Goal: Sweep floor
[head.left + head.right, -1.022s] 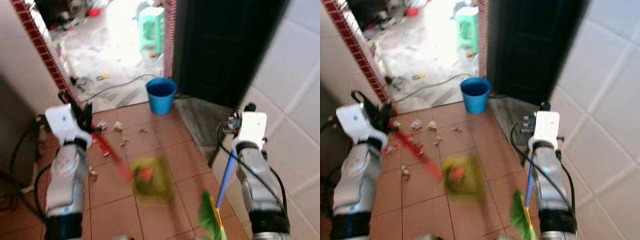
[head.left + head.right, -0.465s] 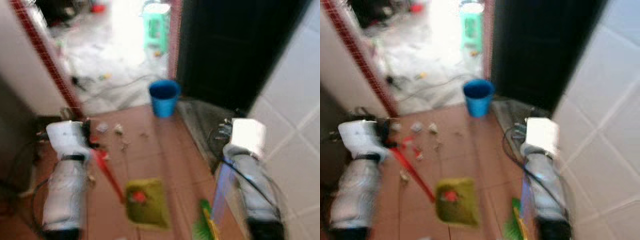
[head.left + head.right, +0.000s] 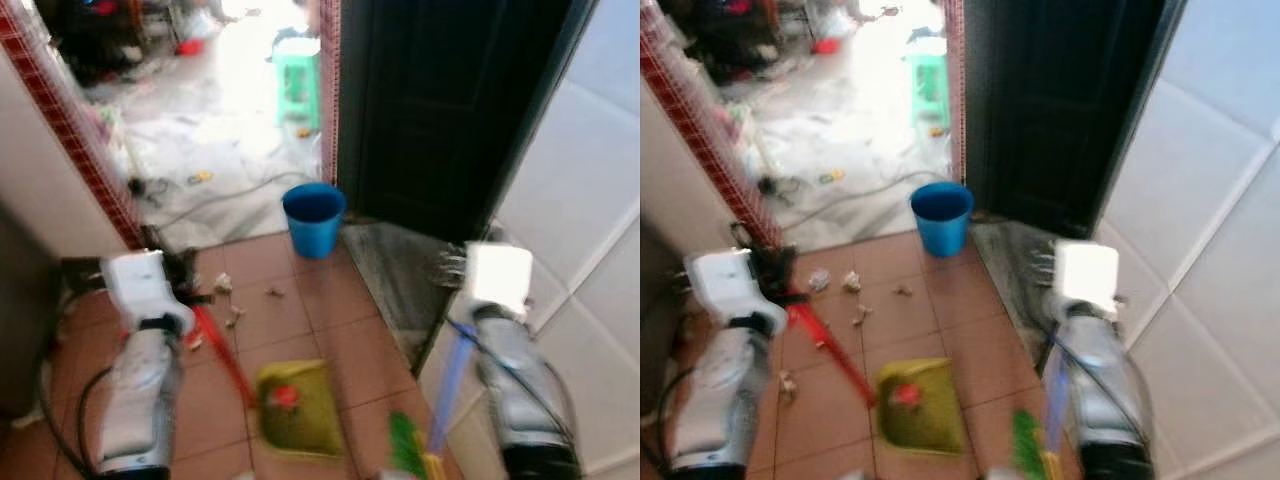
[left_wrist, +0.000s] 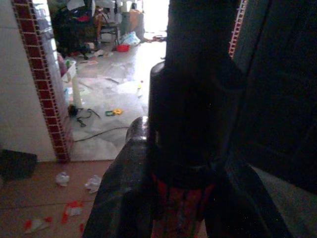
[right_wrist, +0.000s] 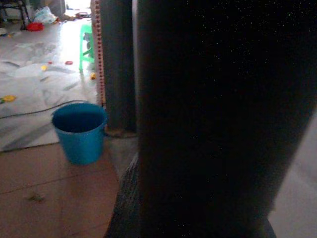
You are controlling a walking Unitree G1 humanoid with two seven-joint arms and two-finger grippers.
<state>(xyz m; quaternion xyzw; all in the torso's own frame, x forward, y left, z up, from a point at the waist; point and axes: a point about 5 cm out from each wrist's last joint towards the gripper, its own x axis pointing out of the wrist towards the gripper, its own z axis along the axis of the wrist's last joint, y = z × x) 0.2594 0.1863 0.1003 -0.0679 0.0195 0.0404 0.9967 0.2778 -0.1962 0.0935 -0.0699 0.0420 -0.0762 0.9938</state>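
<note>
View has tilted up toward the doorway; left gripper (image 3: 180, 272) clamped on the red-handled dustpan (image 3: 297, 408), pan low at bottom centre to catch scraps (image 3: 222, 284) mid-left, right gripper (image 3: 462, 268) grip can't tell, broom (image 3: 432, 420) lower right.

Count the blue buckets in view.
1. The blue bucket stands on the floor at the doorway, beside the dark door, beyond the scraps of litter. Others may be hidden in the cluttered room beyond.

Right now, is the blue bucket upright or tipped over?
Upright: the blue bucket stands on the tiled floor by the dark door, its open mouth facing up.
</note>
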